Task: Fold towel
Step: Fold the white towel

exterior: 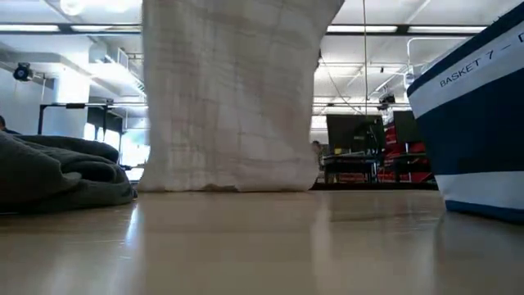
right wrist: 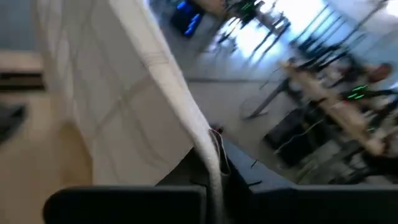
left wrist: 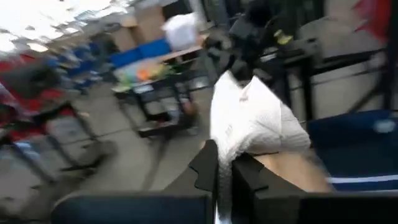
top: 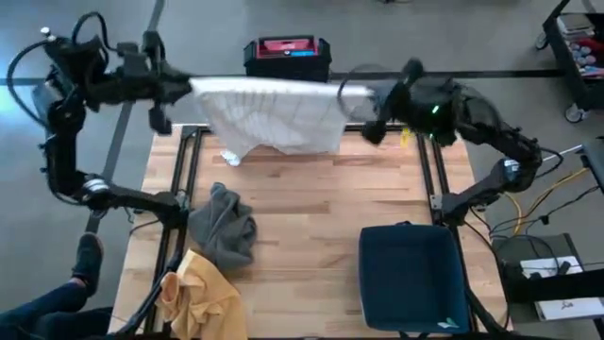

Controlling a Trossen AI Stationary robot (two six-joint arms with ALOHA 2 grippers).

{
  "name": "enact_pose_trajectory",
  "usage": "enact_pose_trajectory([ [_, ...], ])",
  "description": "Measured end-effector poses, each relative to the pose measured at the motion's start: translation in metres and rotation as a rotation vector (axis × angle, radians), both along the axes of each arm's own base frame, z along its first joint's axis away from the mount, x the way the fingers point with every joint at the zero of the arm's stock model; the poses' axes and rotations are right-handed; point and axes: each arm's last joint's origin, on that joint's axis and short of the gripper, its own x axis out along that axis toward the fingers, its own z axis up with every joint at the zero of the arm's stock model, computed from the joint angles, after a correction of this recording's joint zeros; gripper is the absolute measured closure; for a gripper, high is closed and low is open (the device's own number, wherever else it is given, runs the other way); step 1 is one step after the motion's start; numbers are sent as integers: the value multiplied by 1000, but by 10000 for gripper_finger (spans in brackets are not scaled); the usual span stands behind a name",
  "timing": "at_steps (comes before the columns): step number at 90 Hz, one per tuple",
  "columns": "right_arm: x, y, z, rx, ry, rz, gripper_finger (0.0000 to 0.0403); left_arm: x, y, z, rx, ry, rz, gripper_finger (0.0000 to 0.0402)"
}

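Observation:
A white towel (top: 274,111) with faint grid lines hangs stretched between my two grippers over the table's far edge. My left gripper (top: 189,90) is shut on its left top corner and my right gripper (top: 351,94) is shut on its right top corner. In the low view the towel (exterior: 233,94) hangs as a broad sheet whose lower edge (exterior: 225,188) reaches the tabletop. Each wrist view shows the cloth running away from that gripper's fingers. My left gripper pinches the towel's top left corner (left wrist: 222,171) between its two fingers, coming level from the table's left. The top edge runs taut toward the other gripper and the rest hangs below. My right gripper pinches the towel's top right corner (right wrist: 214,158) between its two fingers, coming level from the table's right. The cloth edge passes between the fingers and the sheet hangs down from it; its lower edge is at the tabletop.
A crumpled grey cloth (top: 225,227) and a yellow cloth (top: 198,297) lie at the table's near left. A dark blue basket (top: 411,274) stands at the near right. A black and red box (top: 286,57) sits beyond the far edge. Bare wood lies in the middle.

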Motion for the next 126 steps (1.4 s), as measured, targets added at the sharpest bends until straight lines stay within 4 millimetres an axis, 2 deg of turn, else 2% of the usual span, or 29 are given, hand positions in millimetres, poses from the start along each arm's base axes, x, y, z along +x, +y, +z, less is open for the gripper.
enact_pose_trajectory([
  [12, 4, 30, -19, 77, 53, 24, 403, 5, -14, -30, -103, 83, -68, 402],
  [26, 5, 61, -51, 166, 146, 37, 403, 16, -29, -78, -213, 189, -134, 402],
  [45, 11, 110, -92, 245, 199, 92, 403, 36, -59, -140, -313, 178, -213, 402],
  [61, 21, 153, -128, 296, 212, 149, 403, 55, -96, -192, -373, 169, -295, 402],
  [79, 46, 202, -175, 338, 285, 270, 403, 74, -147, -238, -421, 135, -403, 402],
  [100, 71, 244, -226, 474, 347, 361, 403, 75, -196, -290, -540, 326, -413, 402],
  [126, 67, 296, -277, 646, 377, 329, 403, 66, -253, -341, -617, 586, -392, 402],
])
